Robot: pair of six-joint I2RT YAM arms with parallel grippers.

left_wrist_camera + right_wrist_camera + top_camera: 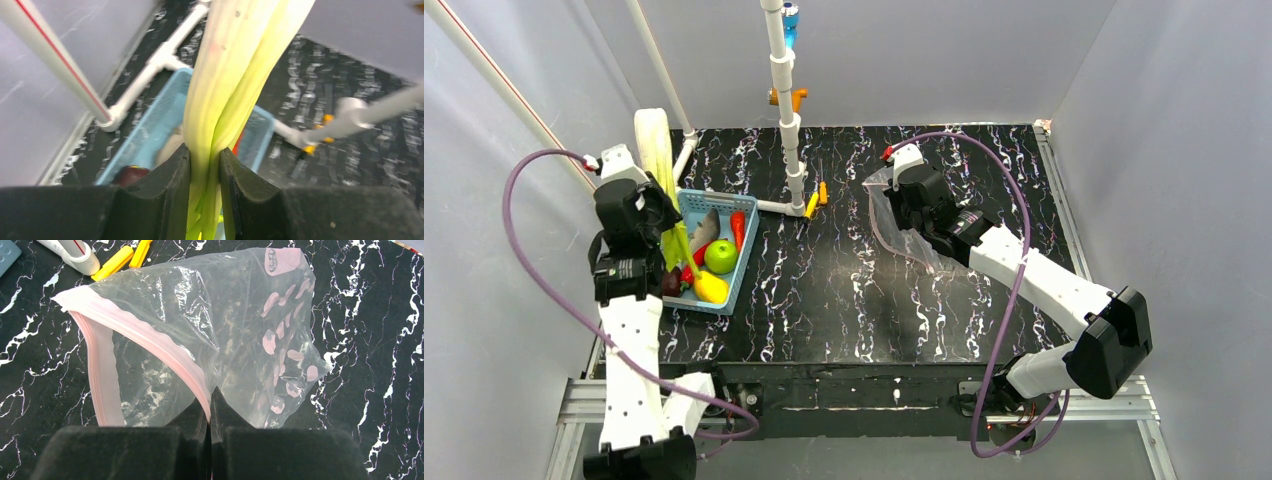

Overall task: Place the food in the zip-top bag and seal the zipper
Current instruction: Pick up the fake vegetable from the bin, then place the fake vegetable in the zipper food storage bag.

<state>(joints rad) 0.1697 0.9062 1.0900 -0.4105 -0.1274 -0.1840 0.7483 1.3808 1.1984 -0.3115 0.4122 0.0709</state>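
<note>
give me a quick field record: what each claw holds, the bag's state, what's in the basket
left claw: shut on the leek, held upright over the basket
right claw: shut on one lip of the zip-top bag
bag mouth: gaping open, no food seen inside
zipper: unsealed
in basket: green apple, yellow fruit, red chili, grey fish, dark red piece
</note>
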